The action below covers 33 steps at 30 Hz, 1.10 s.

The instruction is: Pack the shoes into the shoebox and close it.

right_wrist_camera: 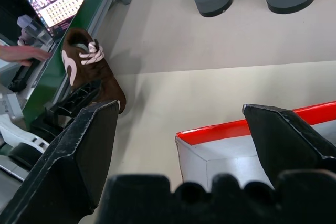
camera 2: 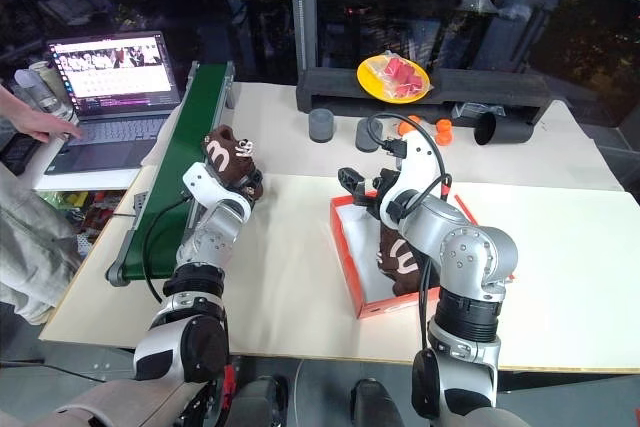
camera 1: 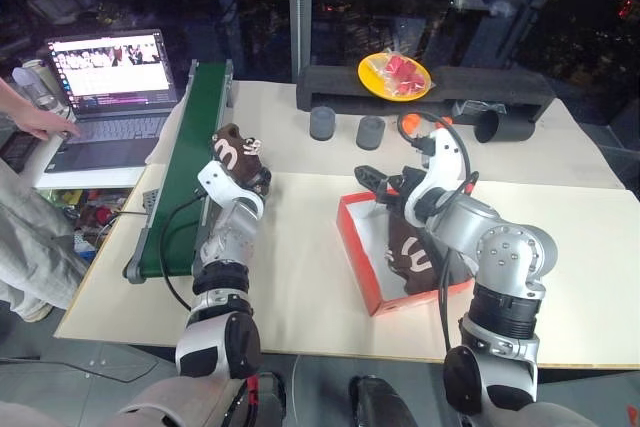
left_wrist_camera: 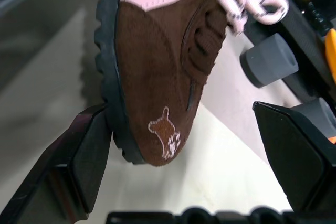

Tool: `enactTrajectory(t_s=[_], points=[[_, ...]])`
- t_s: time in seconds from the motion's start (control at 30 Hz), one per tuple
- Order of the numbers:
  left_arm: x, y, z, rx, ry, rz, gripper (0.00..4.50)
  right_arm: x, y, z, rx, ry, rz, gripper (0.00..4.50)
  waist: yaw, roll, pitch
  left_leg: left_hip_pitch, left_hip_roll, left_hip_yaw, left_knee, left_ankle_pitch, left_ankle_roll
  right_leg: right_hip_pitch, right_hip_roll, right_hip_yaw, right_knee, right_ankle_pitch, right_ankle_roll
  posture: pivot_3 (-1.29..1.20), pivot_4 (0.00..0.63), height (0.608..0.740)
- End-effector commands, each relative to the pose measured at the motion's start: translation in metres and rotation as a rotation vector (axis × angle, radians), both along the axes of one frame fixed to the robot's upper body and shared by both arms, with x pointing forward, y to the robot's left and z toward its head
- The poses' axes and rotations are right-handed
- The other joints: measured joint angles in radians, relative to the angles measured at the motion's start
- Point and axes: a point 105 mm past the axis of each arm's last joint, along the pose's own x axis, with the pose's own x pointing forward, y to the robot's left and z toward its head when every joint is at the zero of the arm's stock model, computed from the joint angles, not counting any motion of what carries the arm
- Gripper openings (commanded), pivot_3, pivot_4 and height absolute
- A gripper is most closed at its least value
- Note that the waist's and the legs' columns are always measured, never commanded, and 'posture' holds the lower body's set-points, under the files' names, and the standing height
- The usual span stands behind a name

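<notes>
Reaching with its fingers wide apart, the left gripper (left_wrist_camera: 184, 145) is sitting around one brown shoe (camera 1: 238, 159) at ten o'clock from the shoebox (camera 1: 356, 247), where the right gripper (camera 1: 377, 184) is hanging wide too.

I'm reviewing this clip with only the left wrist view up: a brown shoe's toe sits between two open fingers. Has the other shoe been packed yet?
Observer: Yes. One brown shoe already lies inside the red shoebox, seen from the head camera.
Operator: Where is the shoe I'm looking at?
Observer: That second shoe rests at the edge of the green conveyor belt, partly over the table, with the left gripper open around its toe.
Operator: And the right arm?
Observer: The right gripper is open and holds nothing, above the far end of the shoebox.
</notes>
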Motion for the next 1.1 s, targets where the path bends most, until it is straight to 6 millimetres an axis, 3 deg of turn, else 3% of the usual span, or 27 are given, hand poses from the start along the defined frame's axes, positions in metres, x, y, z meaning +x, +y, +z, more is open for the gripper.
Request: enactTrajectory(t_s=[0.03, 0.07, 0.1, 0.4, 0.63, 0.83, 0.97, 1.1], points=[[0.005, -0.001, 0.016, 0.0, -0.05, 0.007, 4.48, -0.002, -0.004, 0.016, 0.019, -0.069, -0.018, 4.5, 0.0, 0.0, 0.0, 0.0, 0.0, 0.0, 0.0, 0.0, 0.0, 0.0, 0.0, 0.0, 0.0, 0.0, 0.0, 0.0, 0.15, 0.74], [0.005, 0.0, 0.016, 0.013, -0.044, 0.01, 3.95, -0.002, -0.004, 0.016, 0.017, -0.069, -0.019, 4.5, 0.0, 0.0, 0.0, 0.0, 0.0, 0.0, 0.0, 0.0, 0.0, 0.0, 0.0, 0.0, 0.0, 0.0, 0.0, 0.0, 0.15, 0.74], [0.005, 0.002, 0.016, 0.021, -0.042, 0.014, 3.8, -0.002, -0.005, 0.016, 0.016, -0.068, -0.02, 4.5, 0.001, 0.0, 0.0, 0.0, 0.0, 0.0, 0.0, 0.0, 0.0, 0.0, 0.0, 0.0, 0.0, 0.0, 0.0, 0.0, 0.15, 0.74], [0.007, 0.0, 0.017, 0.036, -0.058, -0.006, 0.69, -0.003, -0.006, 0.014, 0.008, -0.063, -0.027, 4.5, 0.001, 0.0, 0.0, 0.0, 0.0, 0.0, 0.0, 0.0, 0.0, 0.0, 0.0, 0.0, 0.0, 0.0, 0.0, 0.0, 0.15, 0.74], [0.008, -0.006, 0.026, 0.081, -0.113, -0.054, 0.69, -0.003, -0.006, 0.013, 0.008, -0.061, -0.033, 4.5, 0.003, 0.0, 0.0, 0.0, 0.0, 0.0, 0.0, 0.0, 0.0, 0.0, 0.0, 0.0, 0.0, 0.0, 0.0, 0.0, 0.15, 0.74], [0.001, -0.024, 0.067, -0.005, -0.302, -0.258, 0.69, -0.001, -0.007, 0.013, 0.006, -0.061, -0.037, 4.5, 0.002, 0.0, 0.0, -0.001, 0.0, 0.0, 0.0, 0.0, 0.0, -0.001, 0.0, 0.0, 0.0, 0.0, 0.0, 0.0, 0.15, 0.74], [-0.024, -0.032, 0.086, -0.072, -0.368, -0.54, 0.69, -0.001, -0.006, 0.019, 0.038, -0.067, -0.021, 4.5, -0.003, 0.0, 0.0, -0.001, 0.0, 0.0, 0.0, 0.0, 0.0, -0.001, 0.0, 0.0, 0.0, 0.0, 0.0, 0.0, 0.15, 0.74], [-0.052, -0.019, 0.083, -0.133, -0.329, -0.74, 0.69, -0.003, 0.001, 0.029, 0.204, -0.062, 0.04, 4.5, -0.026, 0.0, 0.0, 0.0, 0.001, 0.0, 0.0, 0.0, 0.0, -0.001, 0.001, 0.0, 0.0, 0.0, 0.0, 0.0, 0.15, 0.74]])
